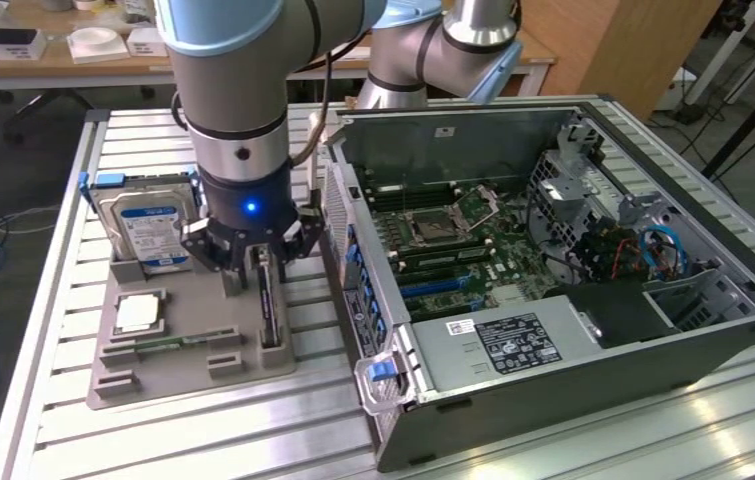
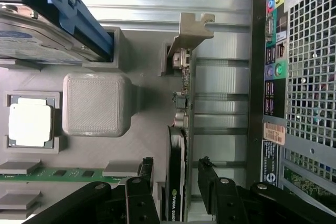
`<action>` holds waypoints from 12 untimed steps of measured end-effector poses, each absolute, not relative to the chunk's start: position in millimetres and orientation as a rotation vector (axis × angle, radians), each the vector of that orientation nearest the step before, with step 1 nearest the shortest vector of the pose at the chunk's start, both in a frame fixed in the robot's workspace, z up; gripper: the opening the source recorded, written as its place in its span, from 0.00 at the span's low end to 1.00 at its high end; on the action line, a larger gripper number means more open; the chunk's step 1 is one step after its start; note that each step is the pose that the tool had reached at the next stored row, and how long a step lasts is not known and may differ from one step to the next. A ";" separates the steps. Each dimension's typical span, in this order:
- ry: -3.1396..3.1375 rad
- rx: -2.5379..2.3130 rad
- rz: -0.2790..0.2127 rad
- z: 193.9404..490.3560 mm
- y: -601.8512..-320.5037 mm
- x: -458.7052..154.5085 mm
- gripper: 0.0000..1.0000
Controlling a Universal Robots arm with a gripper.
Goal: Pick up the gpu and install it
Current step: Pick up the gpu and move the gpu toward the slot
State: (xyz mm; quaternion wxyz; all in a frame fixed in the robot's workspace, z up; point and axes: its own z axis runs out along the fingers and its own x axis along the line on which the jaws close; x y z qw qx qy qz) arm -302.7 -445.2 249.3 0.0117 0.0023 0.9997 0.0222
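Black gpu (image 2: 185, 98) is standing between the gripper's (image 2: 177, 166) released jaws; an off-centre squeeze could jam it in its holder (image 2: 142, 77).

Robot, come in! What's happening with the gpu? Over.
Gripper open, straddling gpu. Gpu on edge in gray tray slot, not lifted. Hard drive stands clear of it.

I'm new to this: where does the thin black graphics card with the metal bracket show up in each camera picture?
Exterior view: the gpu stands on edge in the grey tray, just below the gripper, to the exterior view's left of the computer case.
Wrist view: the gpu is seen edge-on between the open gripper's fingers.
Shared landmark: the square silver processor chip in the tray.
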 end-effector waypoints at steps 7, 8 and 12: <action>3.117 0.007 0.069 247.6 -450.7 -302.7 0.47; 3.117 0.007 0.069 247.4 -452.1 -302.7 0.47; 3.117 0.008 0.069 245.9 -453.8 -302.8 0.47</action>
